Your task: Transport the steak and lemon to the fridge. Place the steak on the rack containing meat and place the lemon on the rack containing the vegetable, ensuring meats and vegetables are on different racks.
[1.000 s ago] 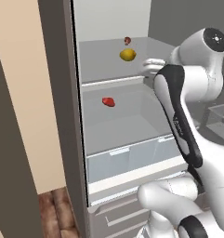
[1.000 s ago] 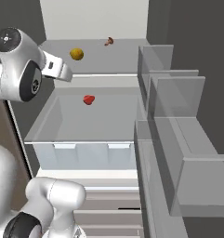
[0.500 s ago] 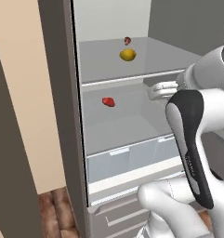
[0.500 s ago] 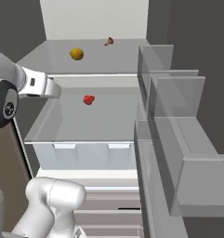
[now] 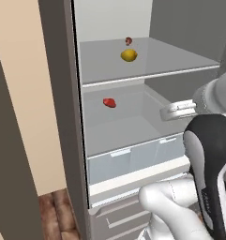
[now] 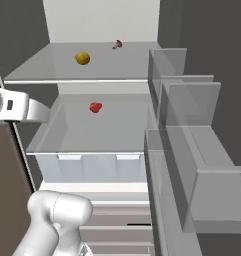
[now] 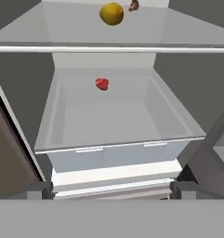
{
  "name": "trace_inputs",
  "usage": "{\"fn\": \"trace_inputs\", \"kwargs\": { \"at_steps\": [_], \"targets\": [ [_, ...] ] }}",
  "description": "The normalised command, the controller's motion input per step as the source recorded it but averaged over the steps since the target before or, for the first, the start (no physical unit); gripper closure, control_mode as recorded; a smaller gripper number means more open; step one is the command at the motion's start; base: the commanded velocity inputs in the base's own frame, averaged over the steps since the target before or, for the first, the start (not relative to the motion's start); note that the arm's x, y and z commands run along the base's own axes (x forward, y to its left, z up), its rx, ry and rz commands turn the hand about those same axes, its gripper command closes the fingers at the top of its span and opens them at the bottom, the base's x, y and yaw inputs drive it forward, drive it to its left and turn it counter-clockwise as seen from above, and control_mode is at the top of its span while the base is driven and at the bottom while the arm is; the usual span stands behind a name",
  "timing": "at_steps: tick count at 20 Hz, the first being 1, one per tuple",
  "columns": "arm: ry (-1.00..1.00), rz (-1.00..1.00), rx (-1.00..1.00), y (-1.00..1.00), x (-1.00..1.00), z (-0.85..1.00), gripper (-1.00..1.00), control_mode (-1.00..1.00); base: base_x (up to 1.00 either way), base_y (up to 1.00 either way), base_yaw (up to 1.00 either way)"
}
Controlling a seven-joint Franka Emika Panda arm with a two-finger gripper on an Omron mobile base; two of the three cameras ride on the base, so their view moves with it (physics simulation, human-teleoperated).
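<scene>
I log fridge [image 5: 77,154] open. Upper shelf [image 5: 147,76], pale front edge: lemon [image 5: 129,55] mid-shelf, vegetable [image 5: 128,41] just behind it, apart. Lower shelf [image 6: 87,145]: meat [image 6: 95,107] toward rear. I see clear bins [image 6: 187,100] on door side.

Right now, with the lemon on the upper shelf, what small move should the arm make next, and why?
Probably back farther out of the fridge and go for the steak. The lemon already lies on the upper shelf near the vegetable, and the tool is open and holds nothing.
</scene>
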Motion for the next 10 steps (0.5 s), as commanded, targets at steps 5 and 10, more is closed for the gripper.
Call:
{"fn": "trace_inputs", "kwargs": {
  "at_steps": [5,10],
  "targets": [
    [0.00,0.02,0.01,0.00,-0.20,0.11,-1.00,1.00,-0.80,0.11,0.06],
    [0.00,0.00,0.00,0.00,0.00,0.00,-1.00,1.00,-1.00,0.25,0.04]
  ]
}}
